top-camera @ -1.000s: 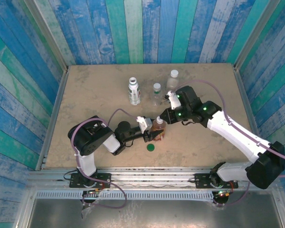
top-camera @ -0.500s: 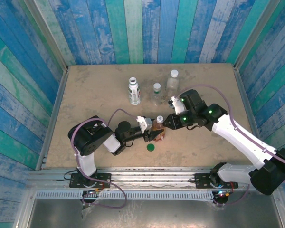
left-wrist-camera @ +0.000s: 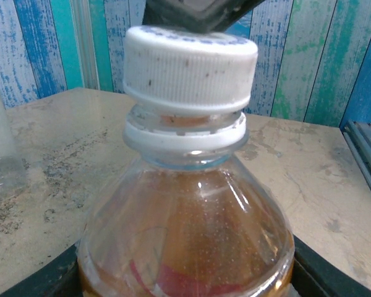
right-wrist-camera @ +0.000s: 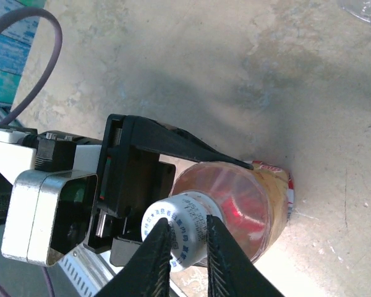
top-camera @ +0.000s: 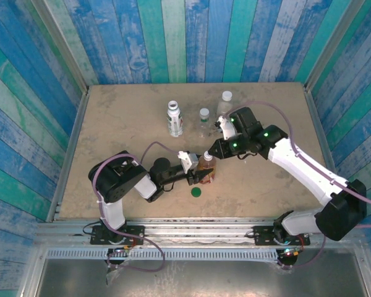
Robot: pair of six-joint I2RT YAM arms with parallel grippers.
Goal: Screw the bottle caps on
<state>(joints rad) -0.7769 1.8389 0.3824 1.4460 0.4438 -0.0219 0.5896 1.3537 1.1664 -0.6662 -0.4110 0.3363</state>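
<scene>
The amber-liquid bottle [top-camera: 206, 171] stands upright near the table's front middle, with my left gripper [top-camera: 201, 176] shut round its body [left-wrist-camera: 185, 235]. A white ribbed cap [left-wrist-camera: 190, 71] sits on its neck. My right gripper [right-wrist-camera: 190, 221] comes down from above and is part open just over that cap [right-wrist-camera: 176, 232]. In the top view the right gripper [top-camera: 211, 151] is over the bottle's top. A dark green cap [top-camera: 196, 192] lies loose on the table just in front of the bottle.
Three more bottles stand in a row behind: an open white-labelled one [top-camera: 174, 119], and a small clear one [top-camera: 203, 122] and a larger clear one [top-camera: 224, 106], both with a pale cap on top. Striped wooden walls enclose the table [top-camera: 123, 124] on three sides.
My right wrist swung out to the right and lower, then came back up over the cap. The left arm and the amber bottle have stayed put.
</scene>
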